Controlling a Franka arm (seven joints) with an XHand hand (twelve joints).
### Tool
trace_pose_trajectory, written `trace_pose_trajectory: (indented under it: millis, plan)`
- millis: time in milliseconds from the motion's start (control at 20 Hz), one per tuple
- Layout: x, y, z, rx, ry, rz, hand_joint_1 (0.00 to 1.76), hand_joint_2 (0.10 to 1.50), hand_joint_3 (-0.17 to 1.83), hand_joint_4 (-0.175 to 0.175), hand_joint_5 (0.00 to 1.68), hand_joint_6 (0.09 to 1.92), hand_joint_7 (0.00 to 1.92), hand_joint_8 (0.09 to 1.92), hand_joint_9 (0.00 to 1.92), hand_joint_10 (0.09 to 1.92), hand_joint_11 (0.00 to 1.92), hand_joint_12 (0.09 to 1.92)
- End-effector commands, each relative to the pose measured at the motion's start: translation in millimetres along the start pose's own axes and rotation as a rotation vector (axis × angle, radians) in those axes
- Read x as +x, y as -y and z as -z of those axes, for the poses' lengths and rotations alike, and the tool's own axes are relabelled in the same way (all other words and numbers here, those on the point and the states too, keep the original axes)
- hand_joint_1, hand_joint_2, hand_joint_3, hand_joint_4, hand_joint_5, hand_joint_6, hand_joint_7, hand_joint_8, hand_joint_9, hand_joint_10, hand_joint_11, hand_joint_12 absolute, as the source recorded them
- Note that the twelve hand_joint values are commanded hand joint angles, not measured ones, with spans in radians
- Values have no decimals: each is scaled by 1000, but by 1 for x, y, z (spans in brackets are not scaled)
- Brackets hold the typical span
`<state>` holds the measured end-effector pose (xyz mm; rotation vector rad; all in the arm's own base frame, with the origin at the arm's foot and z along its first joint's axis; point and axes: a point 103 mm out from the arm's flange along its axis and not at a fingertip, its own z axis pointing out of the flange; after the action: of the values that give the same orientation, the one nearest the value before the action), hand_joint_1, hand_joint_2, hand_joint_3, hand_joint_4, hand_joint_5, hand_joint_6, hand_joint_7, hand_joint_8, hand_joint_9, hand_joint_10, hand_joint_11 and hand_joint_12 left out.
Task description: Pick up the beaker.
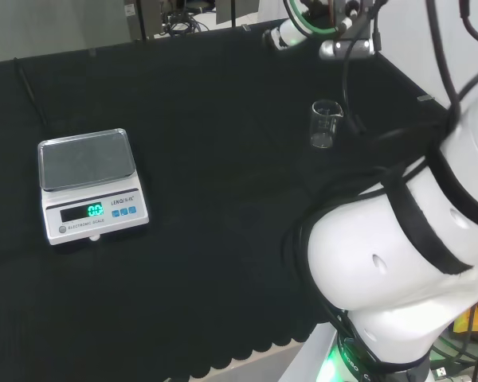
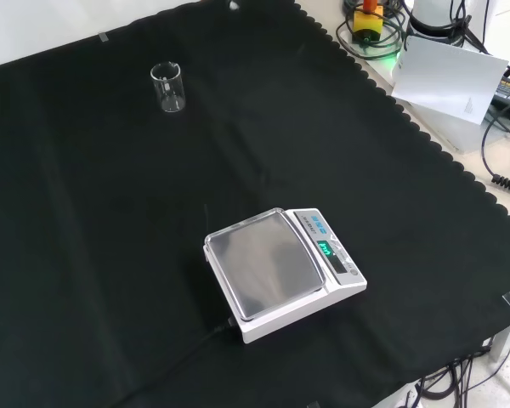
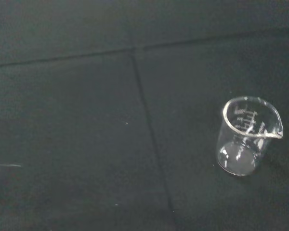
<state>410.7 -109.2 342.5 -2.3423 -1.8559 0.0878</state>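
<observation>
A small clear glass beaker (image 1: pixel 325 125) stands upright and empty on the black cloth (image 1: pixel 223 159), at the right of the head view beside the arm's white links. The front view has the beaker (image 2: pixel 168 87) far off at the upper left, alone on the cloth. Seen from the wrist, the beaker (image 3: pixel 248 137) shows its pouring lip and printed marks, and nothing touches it. The arm's end with a green ring (image 1: pixel 299 24) hangs high above the cloth, beyond the beaker in the head view.
A white electronic scale (image 2: pixel 280 270) with a steel pan and a lit green display sits mid-cloth, its cable running off toward the near edge. The cloth's scalloped edge (image 2: pixel 425 127) runs along the right, with a white box (image 2: pixel 450 76) and cables beyond it.
</observation>
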Motion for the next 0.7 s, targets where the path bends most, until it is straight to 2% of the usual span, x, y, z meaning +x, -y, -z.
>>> trace_pose_trajectory:
  millis: [50, 300, 700]
  plan:
    - [-34, -35, -40, -13, -32, -43, 551, 697, 263, -9, 87, 87, 3, 669, 112, 834, 0, 1488]
    - [-46, -46, -74, -17, -46, -64, 546, 699, 254, -8, 68, 87, 0, 641, 70, 847, 0, 1448]
    - [-51, -59, -123, 71, -56, -78, 536, 691, 236, -3, 24, 87, 0, 568, 20, 854, 0, 1394]
